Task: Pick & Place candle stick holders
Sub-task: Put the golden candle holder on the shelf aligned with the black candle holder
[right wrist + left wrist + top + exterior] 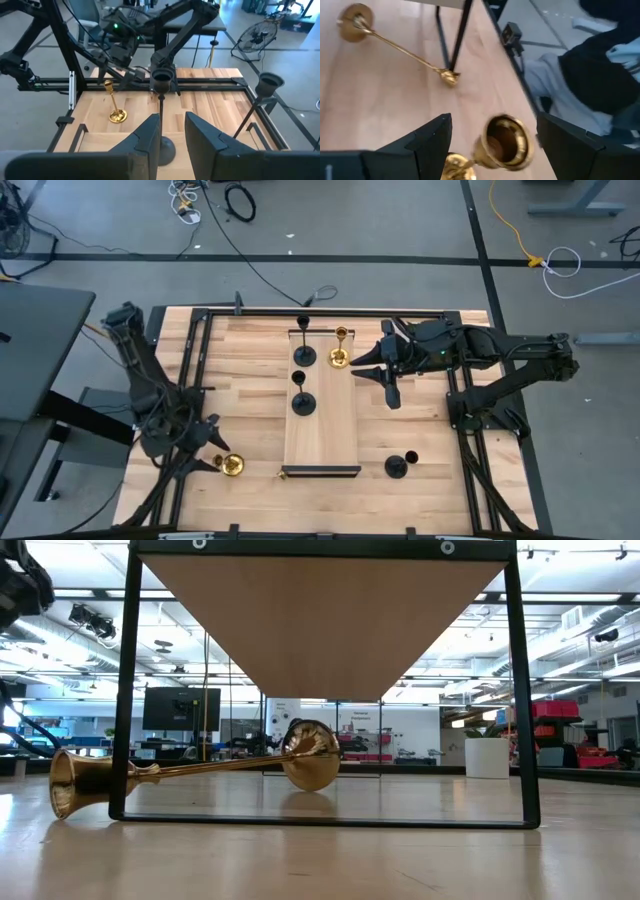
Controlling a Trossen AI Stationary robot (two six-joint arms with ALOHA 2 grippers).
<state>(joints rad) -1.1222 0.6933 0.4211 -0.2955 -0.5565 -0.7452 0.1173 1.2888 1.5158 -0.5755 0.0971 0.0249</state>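
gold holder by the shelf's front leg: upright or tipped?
Tipped. The gold holder lies on its side on the table, stem level in the low view.

left pincer (213,461) spread wide, right pincer (372,370) narrowly parted

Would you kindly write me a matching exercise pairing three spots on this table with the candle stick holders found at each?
Spots:
A. left gripper
B. raised wooden board
C. wooden table, right of the board

Holders:
1. one lone matte black candle stick holder
2. two matte black holders, one upright gold holder
3. shiny gold candle stick holder between open fingers

Pairs: A-3, B-2, C-1.
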